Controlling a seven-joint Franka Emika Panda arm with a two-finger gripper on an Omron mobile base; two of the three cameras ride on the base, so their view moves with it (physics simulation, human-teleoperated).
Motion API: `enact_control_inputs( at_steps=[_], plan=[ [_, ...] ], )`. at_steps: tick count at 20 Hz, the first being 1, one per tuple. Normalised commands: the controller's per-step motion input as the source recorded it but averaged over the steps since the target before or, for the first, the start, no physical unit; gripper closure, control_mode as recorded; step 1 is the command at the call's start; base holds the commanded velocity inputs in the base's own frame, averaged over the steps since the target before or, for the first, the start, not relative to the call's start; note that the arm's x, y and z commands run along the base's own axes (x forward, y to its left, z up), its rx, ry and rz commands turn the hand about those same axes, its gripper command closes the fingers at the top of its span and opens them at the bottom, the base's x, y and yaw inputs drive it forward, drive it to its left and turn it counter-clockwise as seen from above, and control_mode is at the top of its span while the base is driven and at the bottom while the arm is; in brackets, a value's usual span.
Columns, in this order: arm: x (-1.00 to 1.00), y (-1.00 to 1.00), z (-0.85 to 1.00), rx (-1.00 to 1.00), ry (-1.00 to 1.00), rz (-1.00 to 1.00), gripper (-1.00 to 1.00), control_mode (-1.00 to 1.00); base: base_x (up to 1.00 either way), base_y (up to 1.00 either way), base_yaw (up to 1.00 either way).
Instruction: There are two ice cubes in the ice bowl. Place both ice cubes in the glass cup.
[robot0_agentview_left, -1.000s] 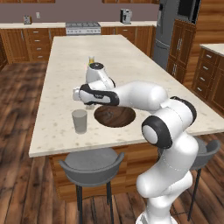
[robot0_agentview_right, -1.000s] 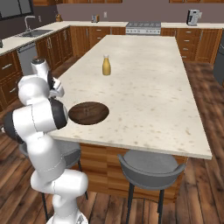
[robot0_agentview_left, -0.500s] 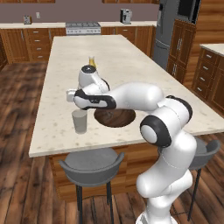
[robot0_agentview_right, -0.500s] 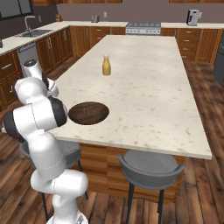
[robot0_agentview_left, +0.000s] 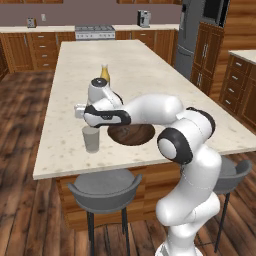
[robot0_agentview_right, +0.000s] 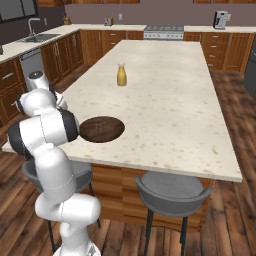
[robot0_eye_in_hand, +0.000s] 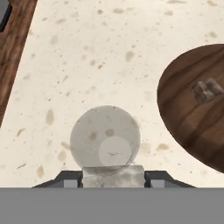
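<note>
**Clearance round cup & bowl**

Glass cup mouth open upward, w/ pincer and its pale cube just above near rim. Ice bowl close beside, bare desk strip btwn. Bottle well behind. Rest of desk free; stools below edge.

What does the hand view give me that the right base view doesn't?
Hand view: the glass cup from above, just ahead of the pincer, which is shut on the held ice cube, and the second ice cube lying in the ice bowl.
Right base view: the yellow-orange bottle standing farther up the counter, and a grey stool below its edge.
Both: the ice bowl and the speckled counter.
</note>
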Motion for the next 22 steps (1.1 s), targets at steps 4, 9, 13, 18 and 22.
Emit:
enact_control_inputs(
  at_steps=[4, 9, 13, 18, 22],
  plan=[
    [0.05, 0.0, -0.22, 0.0, 0.01, 0.0, 1.0, -1.0, 0.0, 0.0, 0.0],
    [0.0, 0.0, -0.15, 0.0, 0.0, 0.0, 1.0, -1.0, 0.0, 0.0, 0.0],
    [0.03, 0.0, -0.14, 0.0, 0.0, 0.0, 1.0, -1.0, 0.0, 0.0, 0.0],
    [0.1, 0.0, -0.11, 0.04, 0.0, 0.0, 1.0, -1.0, 0.0, 0.0, 0.0],
    [0.21, 0.0, 0.0, 0.06, 0.0, 0.0, 1.0, -1.0, 0.0, 0.0, 0.0]
  ],
)
